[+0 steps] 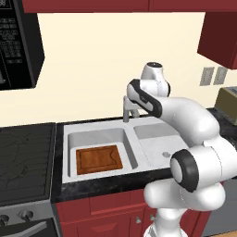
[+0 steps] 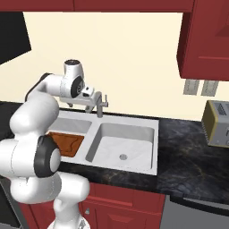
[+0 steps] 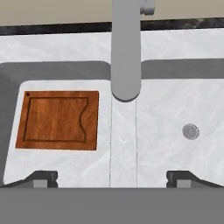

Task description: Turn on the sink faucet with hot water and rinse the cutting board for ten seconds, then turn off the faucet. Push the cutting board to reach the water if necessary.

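The cutting board [image 1: 98,159] lies flat in the left basin of the sink [image 1: 152,134], and is also seen in the hand view [image 3: 59,120]. The sink faucet [image 2: 100,105] stands behind the divider, its spout [image 3: 125,52] pointing forward over the ridge between the basins and its small lever [image 3: 147,6] at the post's right. My gripper [image 2: 91,108] hovers above and just in front of the spout, pointing down. It is open [image 3: 113,179], fingertips [image 3: 43,178] wide apart with nothing between them. Water is out of view.
A round drain [image 3: 190,131] sits in the right basin. Black counter [image 2: 188,152] surrounds the sink. A stove [image 1: 25,157] lies to the left with a microwave [image 1: 18,41] above it, and a toaster [image 2: 217,123] stands at the right. Red cabinets [image 2: 205,40] hang overhead.
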Controlling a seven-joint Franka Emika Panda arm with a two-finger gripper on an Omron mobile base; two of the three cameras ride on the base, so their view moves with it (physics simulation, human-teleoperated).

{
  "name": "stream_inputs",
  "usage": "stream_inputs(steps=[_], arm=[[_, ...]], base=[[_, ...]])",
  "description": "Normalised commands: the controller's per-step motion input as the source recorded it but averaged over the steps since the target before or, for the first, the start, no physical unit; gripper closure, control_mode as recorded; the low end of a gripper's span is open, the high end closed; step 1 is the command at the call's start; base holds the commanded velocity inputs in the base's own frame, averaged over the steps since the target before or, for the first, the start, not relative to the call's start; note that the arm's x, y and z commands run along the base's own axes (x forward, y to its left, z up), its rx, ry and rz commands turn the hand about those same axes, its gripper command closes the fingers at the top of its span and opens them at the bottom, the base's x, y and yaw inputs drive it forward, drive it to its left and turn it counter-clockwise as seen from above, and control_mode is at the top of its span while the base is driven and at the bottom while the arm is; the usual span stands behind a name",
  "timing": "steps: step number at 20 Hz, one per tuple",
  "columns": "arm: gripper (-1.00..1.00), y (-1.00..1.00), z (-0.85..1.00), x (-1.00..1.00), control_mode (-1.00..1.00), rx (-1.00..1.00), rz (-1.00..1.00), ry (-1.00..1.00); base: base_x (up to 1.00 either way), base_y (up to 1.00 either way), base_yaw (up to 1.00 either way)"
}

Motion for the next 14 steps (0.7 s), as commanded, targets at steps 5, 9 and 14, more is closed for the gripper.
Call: stream_inputs(steps=[5, 9, 14], arm=[[-1.0, -0.05, -0.15, 0.25, -1.0, -0.01, 0.0, 0.0], [-1.0, -0.04, -0.3, 0.24, -1.0, -0.05, 0.0, 0.0], [-1.0, 0.0, -0.23, 0.26, -1.0, -0.06, 0.0, 0.0]], base=[[0.0, 0.0, 0.0], [0.0, 0.0, 0.0], [0.0, 0.0, 0.0]])
